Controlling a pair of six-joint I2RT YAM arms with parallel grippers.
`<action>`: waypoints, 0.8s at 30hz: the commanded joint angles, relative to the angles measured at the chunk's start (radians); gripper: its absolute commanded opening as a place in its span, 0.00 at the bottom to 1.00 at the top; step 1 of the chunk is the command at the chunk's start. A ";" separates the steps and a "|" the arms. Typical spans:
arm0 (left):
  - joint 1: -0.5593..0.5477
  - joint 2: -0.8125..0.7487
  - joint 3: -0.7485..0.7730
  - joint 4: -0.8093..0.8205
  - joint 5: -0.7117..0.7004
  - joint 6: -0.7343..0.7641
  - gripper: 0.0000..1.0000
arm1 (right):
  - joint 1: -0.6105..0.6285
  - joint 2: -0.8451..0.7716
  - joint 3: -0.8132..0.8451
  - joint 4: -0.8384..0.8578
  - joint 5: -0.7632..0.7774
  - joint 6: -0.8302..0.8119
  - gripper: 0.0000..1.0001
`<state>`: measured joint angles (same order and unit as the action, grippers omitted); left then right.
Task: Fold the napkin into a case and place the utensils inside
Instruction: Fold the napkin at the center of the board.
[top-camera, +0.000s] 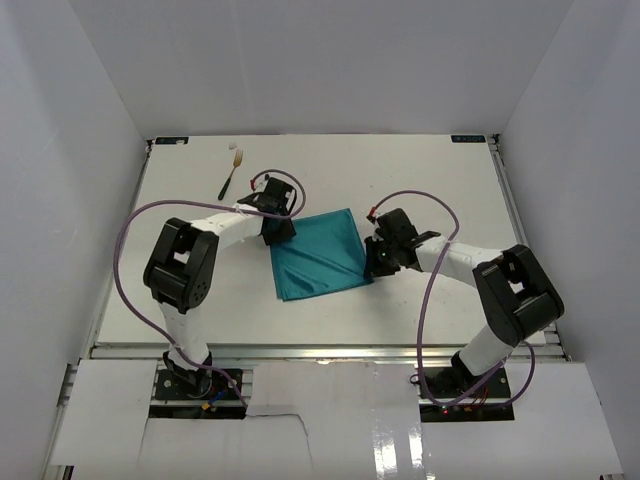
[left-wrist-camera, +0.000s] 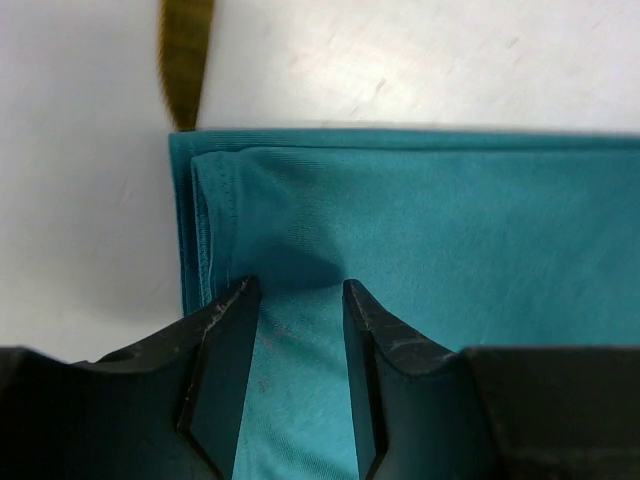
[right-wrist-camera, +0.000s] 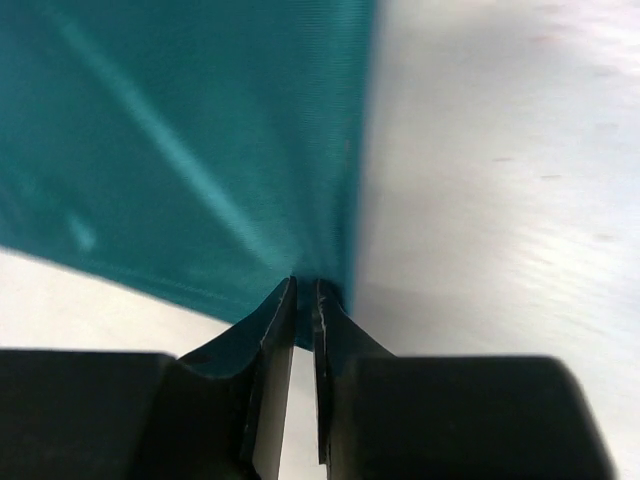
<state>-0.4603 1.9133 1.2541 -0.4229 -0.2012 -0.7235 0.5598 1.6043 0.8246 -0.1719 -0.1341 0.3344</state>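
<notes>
Cloth of plain teal blue-green, a soft napkin, lies folded at the middle of the white table in the top view. The left gripper is over its upper left corner and the right gripper is at its right edge. A slim fork with a dark handle and a pale gold head lies well apart, in the upper left of the frame.

In the left wrist view, the left gripper's black fingers stand apart. Their tips are down on the napkin, where several layered edges show at the left of the frame. A small dark pucker sits between the tips, and nothing is clamped. A blurred yellowish-gold knife blade lies at the top left, its tip just beside the napkin's corner.

In the right wrist view, the right gripper's fingers are drawn almost together and pinch the napkin's edge at the bottom centre. Taut creases fan up and left from the pinch.
</notes>
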 joint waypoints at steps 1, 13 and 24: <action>-0.012 -0.100 -0.068 -0.074 -0.006 -0.025 0.51 | -0.057 0.009 0.044 -0.066 0.082 -0.093 0.18; -0.034 -0.209 -0.035 -0.074 -0.067 0.022 0.71 | -0.025 -0.101 0.165 -0.129 -0.042 -0.235 0.34; 0.011 -0.152 -0.013 -0.065 -0.096 0.032 0.66 | 0.000 -0.032 0.133 -0.123 -0.012 -0.198 0.36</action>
<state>-0.4614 1.7638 1.2064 -0.4934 -0.2821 -0.7071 0.5613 1.5368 0.9573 -0.2905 -0.1524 0.1280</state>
